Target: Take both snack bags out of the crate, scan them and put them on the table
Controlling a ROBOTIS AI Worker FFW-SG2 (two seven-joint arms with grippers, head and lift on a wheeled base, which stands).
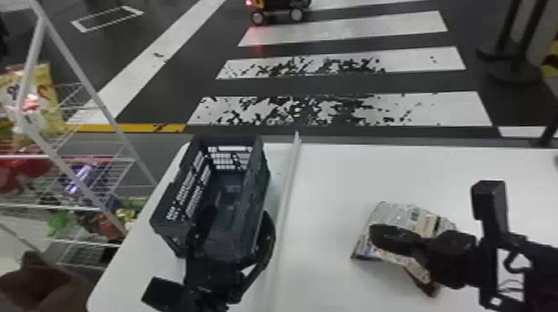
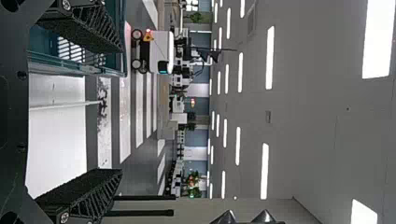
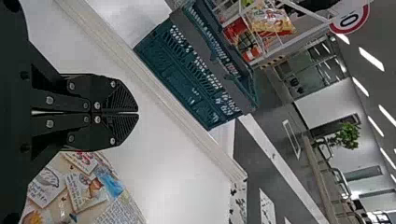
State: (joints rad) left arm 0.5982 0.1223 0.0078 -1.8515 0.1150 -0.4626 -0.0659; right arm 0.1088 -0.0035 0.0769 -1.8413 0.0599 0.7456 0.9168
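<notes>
Passage between crate (image 1: 260, 176) and snack bag (image 1: 392, 213), raised strip (image 1: 288, 199) along it

A white wire rack (image 1: 95, 101) holds packets (image 1: 37, 99); a wheeled cart (image 2: 159, 52) stands on the striped floor (image 1: 344, 36)

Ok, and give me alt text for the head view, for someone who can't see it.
The robot's black right gripper, fingers closed, is over a crumpled beige printed snack bag on a white table. Its black left gripper, fingers apart, is over the near end of a dark blue plastic crate; behind lies a dark floor with white stripes.
</notes>
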